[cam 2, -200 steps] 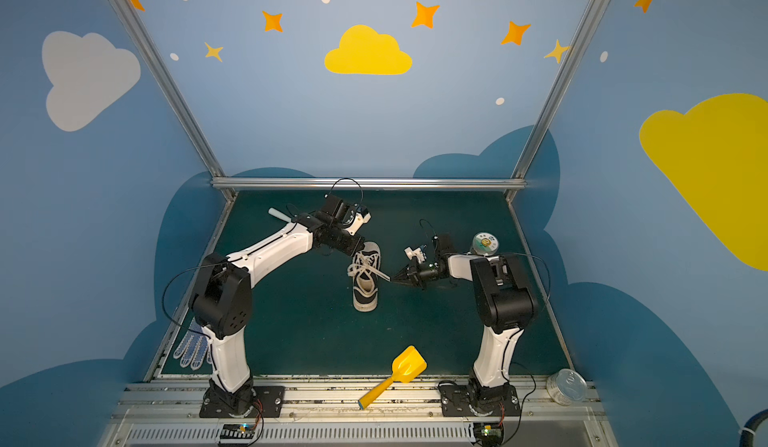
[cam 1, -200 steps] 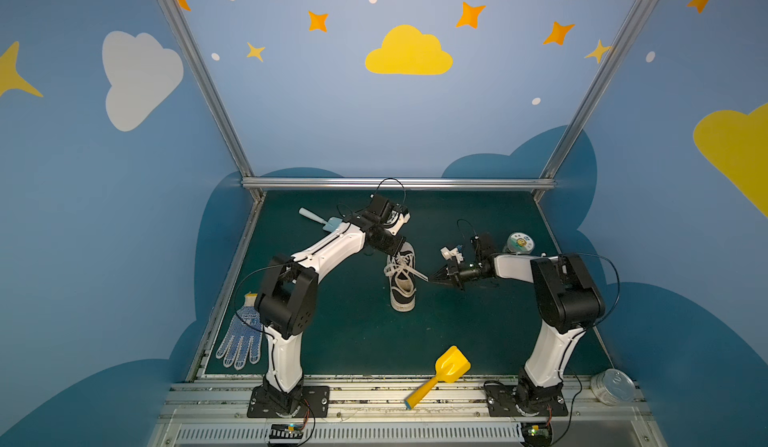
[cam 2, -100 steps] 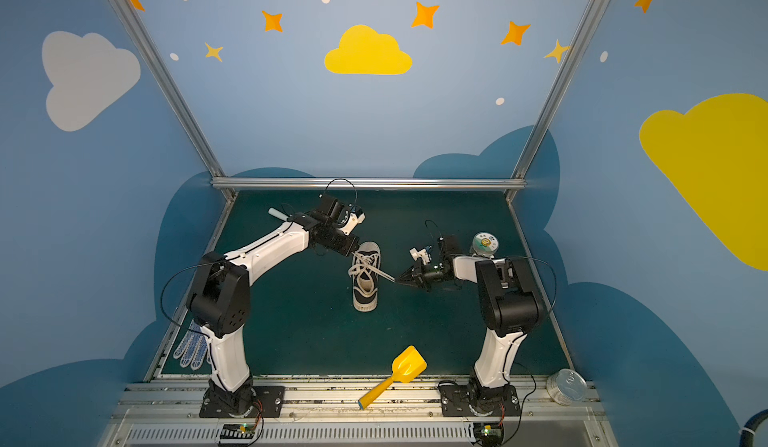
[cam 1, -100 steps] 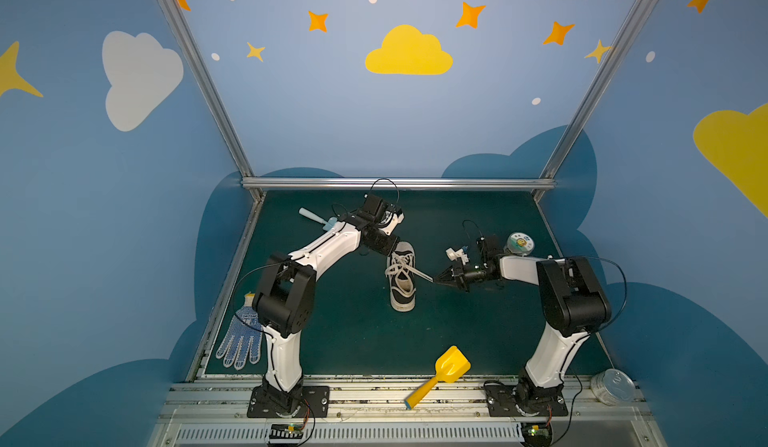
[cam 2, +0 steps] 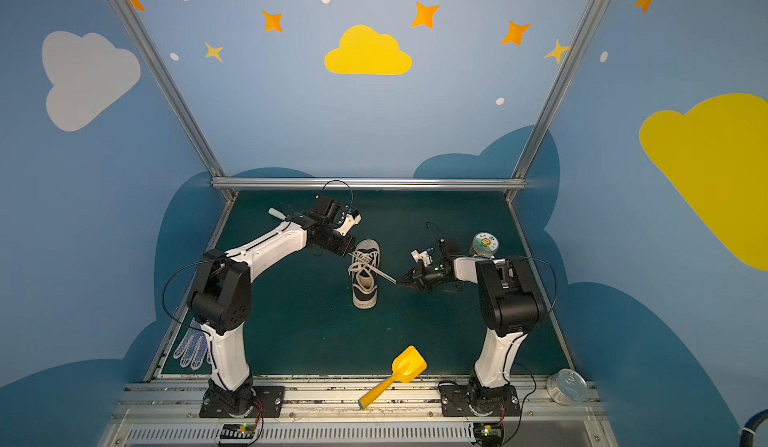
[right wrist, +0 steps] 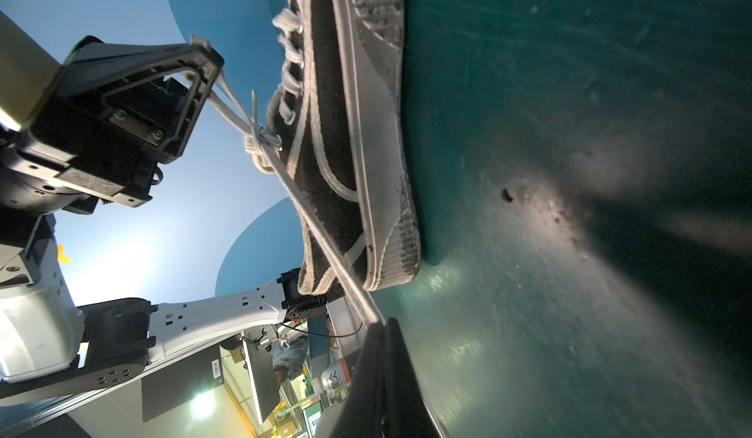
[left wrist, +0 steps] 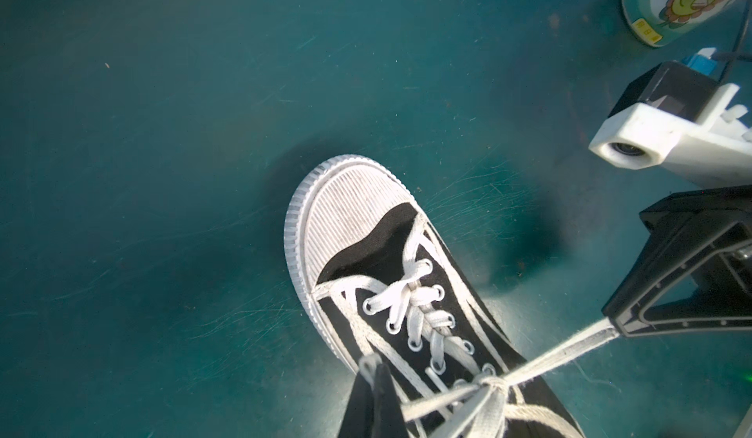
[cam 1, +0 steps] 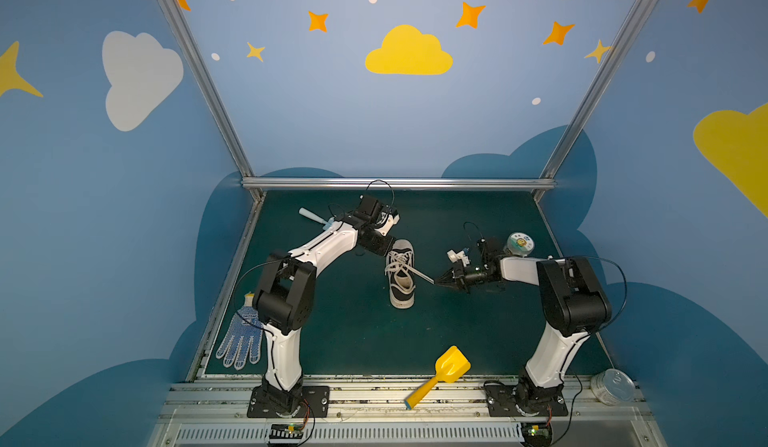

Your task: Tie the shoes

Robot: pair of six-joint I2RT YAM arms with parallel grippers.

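Left gripper (cam 2: 350, 252) and right gripper (cam 1: 435, 281) pulled slightly farther apart; laces (cam 1: 419, 274) drawn tauter.

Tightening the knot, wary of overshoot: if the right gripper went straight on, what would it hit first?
Probably the sneaker, side-on, along the taut lace the right gripper holds; height unclear.

In a top view, a black shoe (cam 1: 401, 276) is seen on the green mat (cam 1: 353, 332), toe toward the back wall. A cream lace (cam 1: 420, 275) is drawn taut from the shoe's middle to the right gripper (cam 1: 436, 281), which is pinched closed on it. The left gripper (cam 1: 386, 253) is held closed just beside the toe. A dotted glove (cam 1: 241, 341) and a yellow scoop (cam 1: 446, 368) are noted near the front edge.
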